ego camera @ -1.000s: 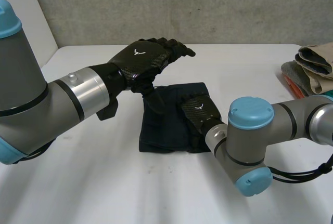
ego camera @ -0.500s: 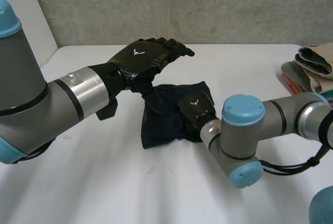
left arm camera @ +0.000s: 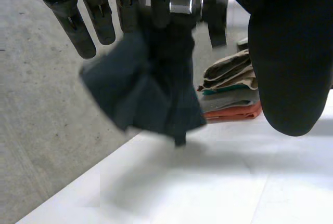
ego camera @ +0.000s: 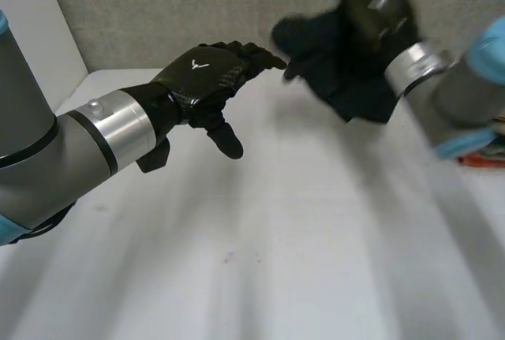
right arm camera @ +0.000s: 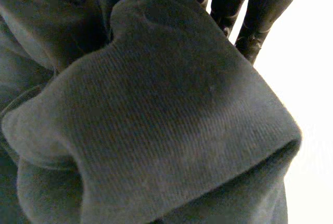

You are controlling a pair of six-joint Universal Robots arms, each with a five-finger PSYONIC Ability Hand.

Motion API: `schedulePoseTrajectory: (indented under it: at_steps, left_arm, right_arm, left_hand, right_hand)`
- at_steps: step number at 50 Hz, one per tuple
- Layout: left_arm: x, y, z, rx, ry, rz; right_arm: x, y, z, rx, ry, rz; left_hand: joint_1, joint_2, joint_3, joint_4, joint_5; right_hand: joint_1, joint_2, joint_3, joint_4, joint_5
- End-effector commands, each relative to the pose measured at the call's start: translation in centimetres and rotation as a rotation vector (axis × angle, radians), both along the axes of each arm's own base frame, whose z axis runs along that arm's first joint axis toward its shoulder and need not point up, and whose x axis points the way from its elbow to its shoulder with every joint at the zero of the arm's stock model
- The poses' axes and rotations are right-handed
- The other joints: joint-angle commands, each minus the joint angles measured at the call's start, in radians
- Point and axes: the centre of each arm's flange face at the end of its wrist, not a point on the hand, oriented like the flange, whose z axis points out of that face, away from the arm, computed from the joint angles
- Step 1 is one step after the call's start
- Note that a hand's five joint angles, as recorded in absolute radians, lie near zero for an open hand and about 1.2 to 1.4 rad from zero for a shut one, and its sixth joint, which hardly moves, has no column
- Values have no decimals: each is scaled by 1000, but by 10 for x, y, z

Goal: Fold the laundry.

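The right hand (ego camera: pixel 379 9) is clutching the bunched dark cloth (ego camera: pixel 339 64) aloft at one o'clock; the left hand (ego camera: pixel 205 80) is hovering spread and empty at ten. Stacking it on the pile (left arm camera: pixel 229 91) at three o'clock is probably what's remaining.

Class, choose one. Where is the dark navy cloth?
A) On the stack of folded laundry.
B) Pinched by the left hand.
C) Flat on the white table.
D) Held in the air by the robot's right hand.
D: the dark navy cloth hangs bunched from the right hand, above the white table.
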Motion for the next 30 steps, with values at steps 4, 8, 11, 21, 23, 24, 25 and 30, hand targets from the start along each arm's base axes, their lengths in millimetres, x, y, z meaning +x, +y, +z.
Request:
schedulePoseTrajectory:
  at_steps: [4,8,11,21,23,24,25,30]
  left_arm:
    - [1,0,1,0,1,5]
    - [0,1,0,1,0,2]
    - [-1,2,0,2,0,-1]
    - [-2,3,-6,17,-8,-4]
    - [-2,3,-8,23,-11,-4]
    - [-2,3,-8,23,-11,-4]
    - [-2,3,-8,24,-12,-4]
    - [-4,5,-10,28,-14,-12]
  right_arm:
    - [-130,-63,80,-146,-109,-53]
    - [-177,-80,79,-175,-102,-70]
    - [-198,-88,70,-173,-97,-65]
    - [-279,-108,-19,7,-126,-60]
    - [-296,-105,-34,64,-136,-70]
    - [-302,-102,-41,88,-133,-71]
    - [-305,-101,-43,96,-132,-73]
    - [-336,-92,-47,138,-109,-88]
  left_hand:
    - [30,22,15,22,4]
    - [30,22,15,22,4]
    - [30,22,15,22,4]
    - [30,22,15,22,4]
    - [30,22,15,22,4]
    - [30,22,15,22,4]
    - [30,22,15,22,4]
    - [30,22,15,22,4]
  right_hand:
    - [481,217,235,221,311]
    - [481,217,235,221,311]
    - [481,217,235,221,311]
    - [481,217,235,221,311]
    - [481,217,235,221,311]
    - [481,217,235,221,311]
    - [481,217,235,221,311]
    - [481,217,235,221,311]
